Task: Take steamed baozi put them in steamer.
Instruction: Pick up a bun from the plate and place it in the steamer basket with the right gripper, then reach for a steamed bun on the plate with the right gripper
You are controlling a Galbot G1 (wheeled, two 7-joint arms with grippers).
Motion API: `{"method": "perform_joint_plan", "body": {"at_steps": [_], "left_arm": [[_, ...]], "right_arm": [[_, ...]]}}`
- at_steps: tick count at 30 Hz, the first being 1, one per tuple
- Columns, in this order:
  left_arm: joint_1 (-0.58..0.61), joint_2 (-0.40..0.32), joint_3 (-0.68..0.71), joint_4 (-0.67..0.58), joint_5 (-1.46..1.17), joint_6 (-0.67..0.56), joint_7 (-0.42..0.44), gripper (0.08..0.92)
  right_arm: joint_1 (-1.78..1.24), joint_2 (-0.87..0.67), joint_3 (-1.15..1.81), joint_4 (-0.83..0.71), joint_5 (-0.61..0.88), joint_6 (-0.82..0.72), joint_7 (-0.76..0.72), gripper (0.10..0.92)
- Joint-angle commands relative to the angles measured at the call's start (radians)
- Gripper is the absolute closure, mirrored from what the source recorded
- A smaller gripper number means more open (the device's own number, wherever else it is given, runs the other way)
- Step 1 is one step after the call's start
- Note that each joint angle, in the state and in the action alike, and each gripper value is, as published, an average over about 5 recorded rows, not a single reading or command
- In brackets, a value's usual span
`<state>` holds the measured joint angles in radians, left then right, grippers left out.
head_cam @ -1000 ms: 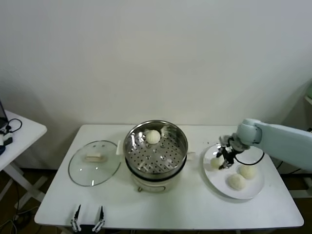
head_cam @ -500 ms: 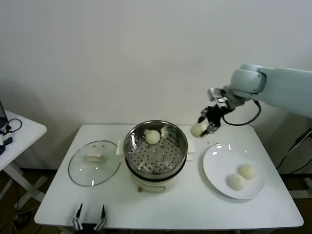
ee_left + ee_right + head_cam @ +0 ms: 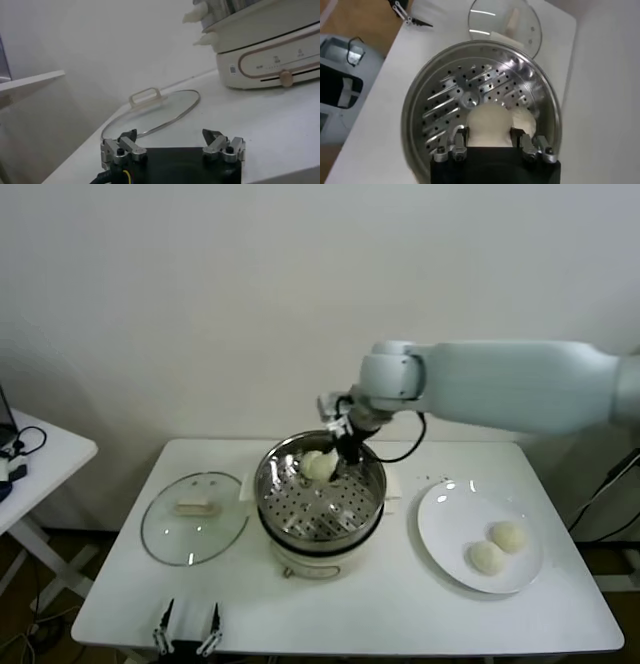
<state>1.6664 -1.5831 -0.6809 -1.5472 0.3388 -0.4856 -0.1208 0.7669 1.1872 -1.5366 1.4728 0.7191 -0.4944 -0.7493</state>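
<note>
Head view shows the right arm (image 3: 500, 384) has swung across from above the plate's far edge, where it was half a second ago, to over the steamer (image 3: 320, 494). Its gripper (image 3: 340, 446) now hangs just above the far side of the basket, jaws clamped on a baozi (image 3: 322, 465). That bun was lifted off the plate (image 3: 450, 534) a second ago, so the carry is nearly finished and what remains, I judge, is lowering and letting go.

The right wrist view looks straight down into the perforated floor, with the held bun between the fingers (image 3: 459, 142) and a second bun (image 3: 522, 121) touching or just beside it against the far wall; a drop here may land against that one.

Two buns (image 3: 496, 546) lie side by side on the plate, untouched. The lid (image 3: 193, 517) rests flat on the table left of the steamer. The left gripper (image 3: 187, 632) sits parked at the table's near edge, fingers apart.
</note>
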Motion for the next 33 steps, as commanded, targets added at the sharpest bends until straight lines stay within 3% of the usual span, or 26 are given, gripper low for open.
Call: {"method": "perform_joint_plan", "body": {"at_steps": [1, 10, 17, 21, 25, 29, 33], "left_arm": [[-0.001, 0.0, 0.002, 0.005, 0.005, -0.003, 0.0, 0.177], [-0.003, 0.001, 0.001, 0.007, 0.008, -0.005, 0.0, 0.177], [0.002, 0.0, -0.001, 0.0, 0.01, -0.006, 0.0, 0.177], [0.005, -0.001, -0.004, -0.005, 0.013, -0.006, -0.001, 0.177], [0.006, -0.002, -0.005, -0.009, 0.013, -0.006, -0.001, 0.177], [0.006, -0.003, -0.005, -0.01, 0.012, -0.005, -0.001, 0.177], [0.006, -0.003, -0.005, -0.006, 0.011, -0.006, -0.001, 0.177]], "right_arm": [[-0.231, 0.199, 0.054, -0.18, -0.126, -0.052, 0.071, 0.453], [-0.251, 0.224, 0.073, -0.234, -0.128, -0.044, 0.072, 0.441], [-0.169, 0.158, 0.079, -0.171, -0.061, -0.018, 0.038, 0.286], [-0.018, 0.048, 0.041, -0.121, -0.014, 0.06, -0.058, 0.214], [0.158, -0.121, -0.043, -0.093, 0.012, 0.183, -0.24, 0.204], [0.303, -0.262, -0.194, -0.085, -0.037, 0.302, -0.361, 0.203], [0.31, -0.424, -0.283, -0.03, -0.117, 0.348, -0.377, 0.203]]}}
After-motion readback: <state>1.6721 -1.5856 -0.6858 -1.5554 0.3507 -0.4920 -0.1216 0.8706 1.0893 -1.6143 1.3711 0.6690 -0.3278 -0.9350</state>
